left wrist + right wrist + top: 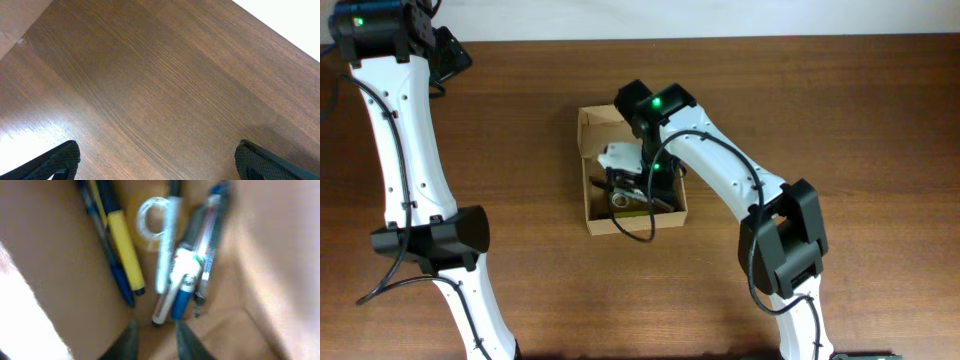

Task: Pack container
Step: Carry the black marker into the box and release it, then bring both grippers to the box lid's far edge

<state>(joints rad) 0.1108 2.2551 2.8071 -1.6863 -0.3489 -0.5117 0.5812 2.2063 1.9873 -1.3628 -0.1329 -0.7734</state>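
The box sits open in the middle of the overhead frame, already holding several pens. The right arm comes in from the lower right, its elbow bent and its wrist tipped down into the box. The wrist view is blurred. The right tool is at the bottom edge of that view with its fingers a little apart, and I can see nothing between them. Just above them lie a blue-capped marker, a yellow marker and a clear ring.

The step looks like laying a pen among the others and getting clear. To do it well, spread the fingers only as far as the gap allows, because the box walls are close on both sides. Then lift straight up, so no fingertip catches a pen or drags the light cardboard across the tabletop. Pens lying parallel leave room for more, and the lid will still need to close.

The left arm runs up the left edge of the overhead frame. The left tool is spread wide over bare wood at the upper left, well apart from the box and holding nothing.
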